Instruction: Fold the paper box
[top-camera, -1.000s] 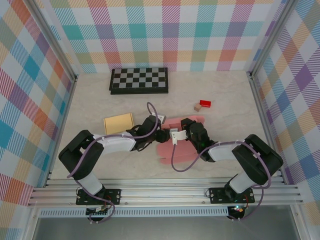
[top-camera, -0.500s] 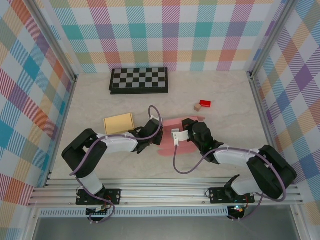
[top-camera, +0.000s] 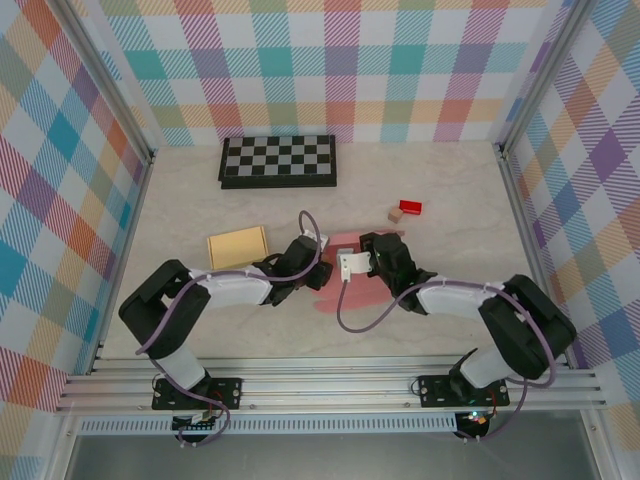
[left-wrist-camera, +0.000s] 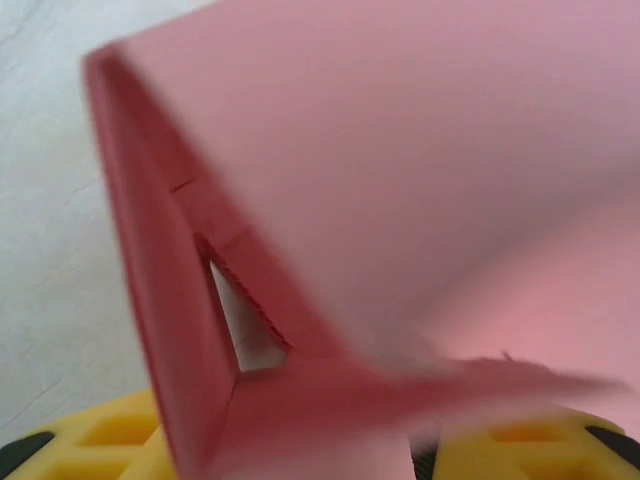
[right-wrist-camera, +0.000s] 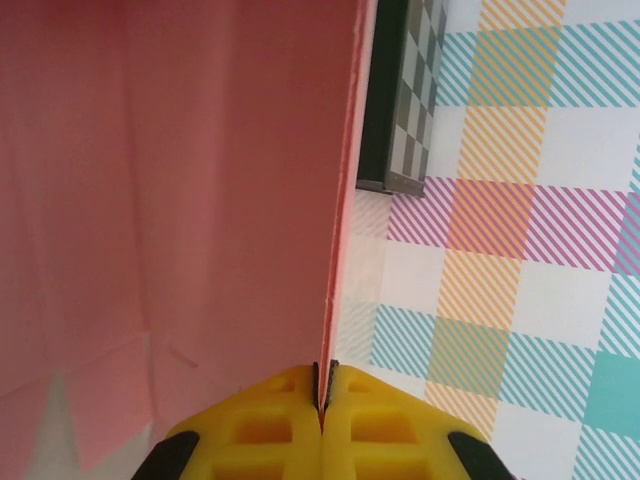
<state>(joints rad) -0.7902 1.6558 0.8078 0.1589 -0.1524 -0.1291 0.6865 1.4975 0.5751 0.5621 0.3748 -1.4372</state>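
The paper box (right-wrist-camera: 180, 200) is pinched edge-on, its panel running straight ahead, by the right gripper (right-wrist-camera: 322, 385). The opposing left gripper's (left-wrist-camera: 320, 445) hold cannot be told.

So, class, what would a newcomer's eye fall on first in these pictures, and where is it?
First, the pink paper in the middle of the table, partly folded up. The right gripper is shut on one raised edge of it. Behind, a chessboard lies by the far wall, with a small red block nearer and to its right.
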